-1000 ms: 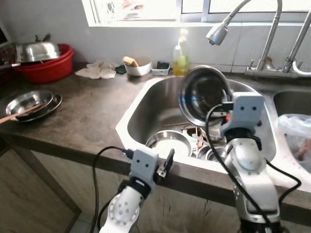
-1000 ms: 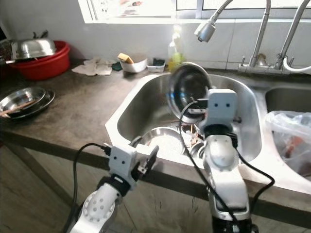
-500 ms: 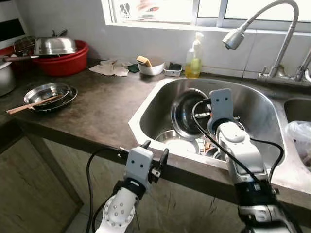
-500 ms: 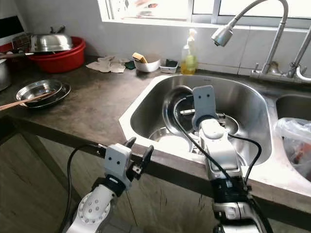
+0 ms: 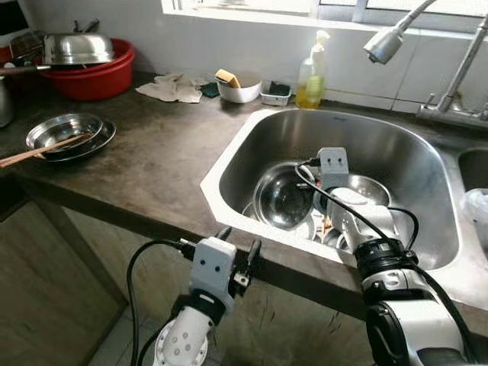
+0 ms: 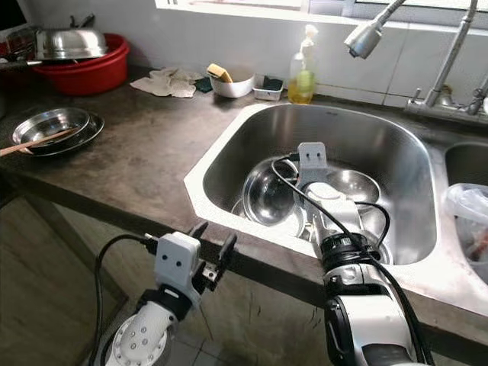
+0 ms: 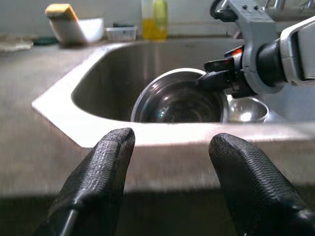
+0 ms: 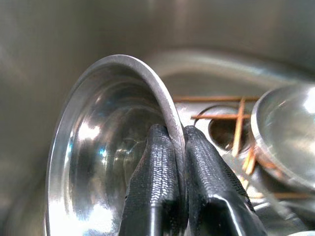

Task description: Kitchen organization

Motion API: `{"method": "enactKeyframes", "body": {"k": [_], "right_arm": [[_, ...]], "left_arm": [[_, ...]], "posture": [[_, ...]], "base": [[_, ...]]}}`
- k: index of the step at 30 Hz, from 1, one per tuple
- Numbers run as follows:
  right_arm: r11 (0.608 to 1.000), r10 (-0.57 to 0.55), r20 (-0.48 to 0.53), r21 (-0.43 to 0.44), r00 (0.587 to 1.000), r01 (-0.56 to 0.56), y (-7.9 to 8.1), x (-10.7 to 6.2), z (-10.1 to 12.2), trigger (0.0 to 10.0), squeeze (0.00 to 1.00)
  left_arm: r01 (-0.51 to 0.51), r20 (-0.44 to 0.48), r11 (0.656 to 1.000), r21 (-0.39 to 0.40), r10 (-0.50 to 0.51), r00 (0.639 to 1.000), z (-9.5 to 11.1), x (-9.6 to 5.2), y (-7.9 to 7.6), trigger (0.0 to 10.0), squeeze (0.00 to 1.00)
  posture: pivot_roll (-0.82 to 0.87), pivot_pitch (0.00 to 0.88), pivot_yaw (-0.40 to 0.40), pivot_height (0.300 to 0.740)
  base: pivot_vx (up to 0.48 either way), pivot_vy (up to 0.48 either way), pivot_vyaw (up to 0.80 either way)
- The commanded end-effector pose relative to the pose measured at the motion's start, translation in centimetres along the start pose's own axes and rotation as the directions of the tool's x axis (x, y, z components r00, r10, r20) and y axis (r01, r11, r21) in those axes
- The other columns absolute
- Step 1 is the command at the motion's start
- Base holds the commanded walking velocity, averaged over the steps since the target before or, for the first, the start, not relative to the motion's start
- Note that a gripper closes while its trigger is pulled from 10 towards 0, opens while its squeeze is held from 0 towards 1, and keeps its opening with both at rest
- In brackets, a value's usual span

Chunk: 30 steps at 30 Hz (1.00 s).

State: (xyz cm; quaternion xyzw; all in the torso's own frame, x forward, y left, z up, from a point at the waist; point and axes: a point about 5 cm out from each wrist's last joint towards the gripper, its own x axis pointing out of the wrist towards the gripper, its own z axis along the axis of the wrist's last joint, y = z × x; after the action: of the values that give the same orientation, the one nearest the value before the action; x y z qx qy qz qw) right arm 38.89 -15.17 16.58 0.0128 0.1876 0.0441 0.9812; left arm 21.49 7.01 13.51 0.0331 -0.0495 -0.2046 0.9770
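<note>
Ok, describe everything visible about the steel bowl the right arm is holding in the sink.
The steel bowl is round, shiny and looks empty, with a thin rolled rim. It is tilted on edge, its hollow facing the counter front, low inside the sink over other steel dishes. The right end effector pinches its rim, one finger inside and one outside.

faucet [image 5: 389,42]: neck cut off by top edge | plastic bag [image 6: 469,221]: cropped (contents unclear)

Daylight from the window [image 5: 305,6] glares off the steel sink [image 5: 244,145]; wrist views are softly blurred.
</note>
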Motion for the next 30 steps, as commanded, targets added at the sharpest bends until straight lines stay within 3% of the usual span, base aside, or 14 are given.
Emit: {"method": "enactKeyframes", "body": {"k": [1, 4, 6, 7, 9, 15, 16, 17, 18, 19, 22, 23, 26, 30], "right_arm": [[1.0, 0.025, 0.02, 0.009, 0.999, -0.025, 0.3, 0.1, 0.7, 10.0, 0.0], [0.999, 0.043, 0.008, 0.017, 0.999, -0.043, 0.5, 0.1, 0.1, 10.0, 0.0], [0.998, 0.06, -0.001, 0.037, 0.998, -0.059, 0.8, 0.1, -0.3, 10.0, 0.07], [0.997, 0.069, -0.006, 0.041, 0.998, -0.068, 0.9, 0.1, -0.5, 10.0, 0.98], [0.996, 0.076, -0.01, 0.043, 0.997, -0.075, 1.0, 0.2, -0.6, 10.0, 1.0], [0.996, 0.075, 0.04, 0.042, 0.996, -0.077, 0.9, -0.1, -0.2, 10.0, 1.0], [0.997, 0.072, 0.07, 0.036, 0.995, -0.074, 0.8, -0.3, 0.2, 10.0, 0.83], [0.997, 0.07, 0.084, 0.034, 0.994, -0.073, 0.7, -0.4, 0.4, 10.0, 0.83], [0.998, 0.059, 0.107, 0.018, 0.993, -0.061, 0.5, -0.6, 0.7, 10.0, 0.26], [1.0, 0.026, 0.162, -0.002, 0.986, -0.026, 0.1, -1.1, 1.4, 10.0, 0.0], [1.0, 0.001, 0.231, -0.013, 0.973, 0.002, -0.3, -1.7, 2.2, 10.0, 0.0], [0.999, -0.025, 0.324, -0.016, 0.946, 0.032, -0.6, -2.8, 3.2, 10.0, 0.0], [0.999, -0.033, 0.365, -0.008, 0.93, 0.039, -0.7, -3.5, 3.5, 10.0, 0.0], [0.995, -0.04, 0.512, -0.055, 0.858, 0.079, -0.4, -6.6, 4.1, 10.0, 0.0]], "left_arm": [[0.001, 0.002, 1.0, 0.007, -0.001, 1.0, 0.5, -0.5, -0.1, 10.0, 0.0], [0.001, -0.009, 1.0, 0.004, -0.001, 1.0, 0.4, -0.9, -0.4, 10.0, 0.0], [0.006, -0.013, 1.0, 0.007, -0.006, 1.0, 0.4, -1.0, -0.5, 10.0, 0.0], [0.006, -0.016, 1.0, 0.005, -0.006, 1.0, 0.3, -0.9, -0.5, 10.0, 0.0], [0.007, -0.023, 1.0, 0.001, -0.007, 1.0, 0.4, -0.9, -0.4, 10.0, 0.0], [0.021, -0.028, 1.0, 0.003, -0.021, 0.999, 0.2, -0.8, -0.6, 10.0, 0.0], [0.02, -0.028, 1.0, 0.004, -0.02, 0.999, 0.2, -0.7, -0.5, 10.0, 0.0], [0.02, -0.028, 1.0, 0.005, -0.019, 0.999, 0.2, -0.7, -0.5, 10.0, 0.0], [0.02, -0.027, 1.0, 0.007, -0.019, 0.999, 0.2, -0.6, -0.5, 10.0, 0.0], [0.018, -0.025, 1.0, 0.01, -0.018, 1.0, 0.1, -0.4, -0.4, 10.0, 0.0], [0.015, -0.023, 1.0, 0.012, -0.015, 1.0, 0.1, -0.2, -0.4, 10.0, 0.0], [0.015, -0.018, 1.0, 0.016, -0.014, 1.0, 0.1, 0.1, -0.2, 10.0, 0.0], [0.015, -0.015, 1.0, 0.022, -0.015, 1.0, 0.1, 0.3, -0.1, 10.0, 0.0], [0.019, 0.001, 0.999, 0.027, -0.019, 1.0, 0.3, 0.9, 0.1, 10.0, 0.0]], "posture": [[0.02, 0.142, -0.023, 0.74], [0.02, 0.143, -0.025, 0.74], [0.03, 0.145, -0.025, 0.74], [0.02, 0.145, -0.022, 0.74], [0.02, 0.145, -0.021, 0.74], [0.02, 0.129, -0.017, 0.74], [0.02, 0.119, -0.019, 0.74], [0.02, 0.117, -0.019, 0.74], [0.02, 0.114, -0.02, 0.74], [0.01, 0.104, -0.021, 0.74], [0.01, 0.098, -0.019, 0.74], [0.0, 0.087, -0.017, 0.74], [0.0, 0.083, -0.011, 0.74], [-0.01, 0.063, -0.002, 0.74]], "base": [[0.0, 0.0, 0.0], [0.0, 0.0, 0.0], [0.0, 0.0, 0.0], [0.0, 0.0, 0.0], [0.0, 0.0, 0.0], [0.0, 0.0, 0.0], [0.0, 0.0, 0.0], [0.0, 0.0, 0.0], [0.0, 0.0, 0.0], [0.0, 0.0, 0.0], [0.0, 0.0, 0.0], [0.0, 0.0, 0.0], [0.0, 0.0, 0.0], [0.0, 0.0, 0.0]]}}
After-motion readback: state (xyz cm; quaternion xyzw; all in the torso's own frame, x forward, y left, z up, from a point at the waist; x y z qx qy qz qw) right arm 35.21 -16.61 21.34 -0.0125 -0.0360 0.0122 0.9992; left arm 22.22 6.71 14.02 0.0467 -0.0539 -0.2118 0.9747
